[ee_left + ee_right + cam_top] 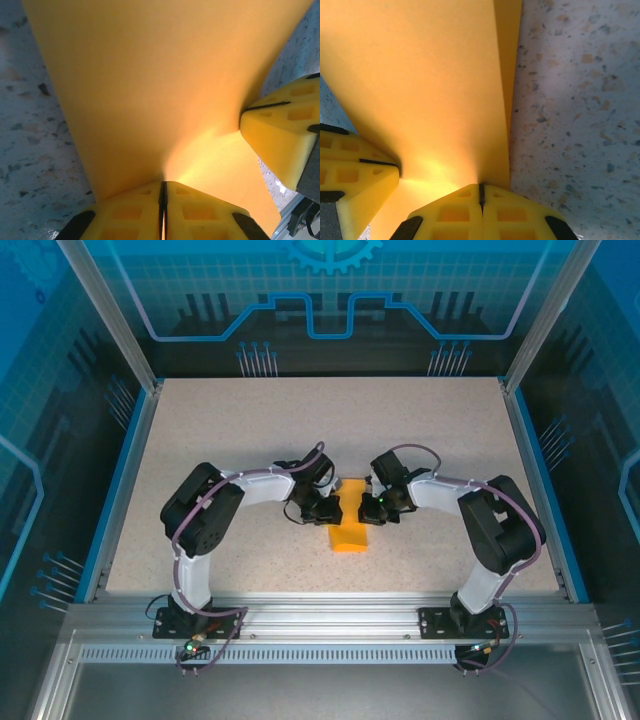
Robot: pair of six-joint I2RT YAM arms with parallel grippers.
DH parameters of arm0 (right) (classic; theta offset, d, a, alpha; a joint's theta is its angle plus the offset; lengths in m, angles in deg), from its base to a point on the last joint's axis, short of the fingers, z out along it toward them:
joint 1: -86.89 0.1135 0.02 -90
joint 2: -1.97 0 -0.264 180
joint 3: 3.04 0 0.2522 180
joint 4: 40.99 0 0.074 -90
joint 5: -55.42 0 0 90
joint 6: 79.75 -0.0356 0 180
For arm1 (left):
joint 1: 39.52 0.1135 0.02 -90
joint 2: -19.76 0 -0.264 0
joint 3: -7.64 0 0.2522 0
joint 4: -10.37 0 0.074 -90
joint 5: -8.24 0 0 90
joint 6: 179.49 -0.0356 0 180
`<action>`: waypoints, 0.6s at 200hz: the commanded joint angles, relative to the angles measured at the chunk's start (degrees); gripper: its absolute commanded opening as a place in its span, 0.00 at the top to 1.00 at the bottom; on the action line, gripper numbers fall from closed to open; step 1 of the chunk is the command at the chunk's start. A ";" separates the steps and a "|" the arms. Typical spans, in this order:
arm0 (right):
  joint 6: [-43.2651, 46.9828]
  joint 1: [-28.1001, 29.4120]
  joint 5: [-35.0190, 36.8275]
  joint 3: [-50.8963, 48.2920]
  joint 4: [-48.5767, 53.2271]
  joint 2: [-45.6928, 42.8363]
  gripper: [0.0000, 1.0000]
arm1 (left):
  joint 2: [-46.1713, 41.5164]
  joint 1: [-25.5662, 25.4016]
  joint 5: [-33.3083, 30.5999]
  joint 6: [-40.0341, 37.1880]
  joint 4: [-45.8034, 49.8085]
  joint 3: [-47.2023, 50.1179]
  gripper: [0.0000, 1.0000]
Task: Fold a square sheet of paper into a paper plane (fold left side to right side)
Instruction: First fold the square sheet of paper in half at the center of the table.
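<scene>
The orange sheet of paper (351, 536) lies mid-table as a narrow strip, its far end between both grippers. My left gripper (327, 508) holds it from the left; in the left wrist view the closed fingertips (150, 192) pinch the paper (150, 85), which spreads away ahead. My right gripper (376, 507) holds it from the right. Its shut fingertips (492, 195) meet the paper (420, 85) near its right edge, where a second layer (509, 45) shows beneath. Each wrist view also catches the other gripper's yellow fingers (280, 135) (355, 170) touching the sheet.
The speckled tabletop (300, 430) is bounded by a blue rim and aluminium frame posts (110, 320). Both arm bases (195, 618) (470, 622) sit on the near rail. Bare table stretches behind and beside the arms.
</scene>
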 commanded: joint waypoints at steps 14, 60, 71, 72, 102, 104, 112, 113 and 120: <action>1.07 0.90 3.66 -1.85 5.96 4.00 1.00 | -2.10 3.01 -3.68 -0.89 3.80 4.62 0.88; 1.10 0.86 3.70 -1.89 6.05 4.06 1.00 | -5.26 5.82 -3.52 -1.41 3.75 7.64 0.88; 1.12 0.90 3.50 -1.86 5.92 4.05 1.00 | -6.20 6.34 -3.36 -1.36 3.71 8.12 0.88; 1.15 0.93 3.50 -1.85 5.90 4.00 1.00 | -6.28 6.36 -3.34 -1.35 3.75 8.13 0.88; 1.10 0.86 3.39 -1.85 5.70 3.87 1.00 | -10.38 6.49 -2.01 -1.21 2.40 8.32 0.89; 1.10 0.86 3.37 -1.85 5.70 3.81 1.00 | -10.68 6.48 -1.84 -1.18 2.19 8.32 0.88; 1.10 0.86 3.25 -1.85 5.64 3.85 1.00 | -11.74 6.42 -1.01 -0.95 1.32 8.27 0.88; 1.10 0.86 3.29 -1.85 5.67 3.82 1.00 | -11.86 6.45 -0.90 -0.88 1.15 8.25 0.88; 1.10 0.88 3.32 -1.86 5.69 3.86 1.00 | -12.32 6.34 0.23 -0.58 0.30 8.03 0.88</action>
